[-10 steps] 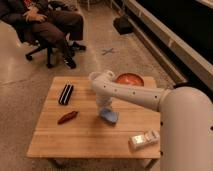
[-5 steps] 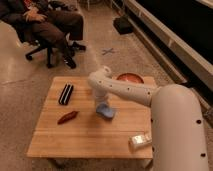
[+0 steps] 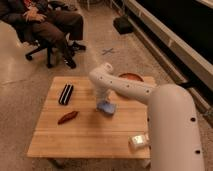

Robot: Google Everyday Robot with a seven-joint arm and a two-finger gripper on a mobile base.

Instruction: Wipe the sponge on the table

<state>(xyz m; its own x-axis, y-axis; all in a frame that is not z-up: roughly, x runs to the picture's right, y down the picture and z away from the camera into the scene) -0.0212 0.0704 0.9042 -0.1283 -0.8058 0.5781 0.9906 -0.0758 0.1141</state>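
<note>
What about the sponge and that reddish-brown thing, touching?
Apart: camera view shows bare table between sponge and reddish-brown object; gripper is at the sponge.

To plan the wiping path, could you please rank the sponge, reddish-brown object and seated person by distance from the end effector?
The end effector is over the table.
1. the sponge, right beneath it.
2. the reddish-brown object, on the table, image-left.
3. the seated person, beyond the table.

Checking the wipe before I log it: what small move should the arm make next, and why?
Probably a short sideways stroke across the table. The gripper is down at the sponge, which lies near the top's middle, with bare wood beside it toward the reddish-brown object.
</note>
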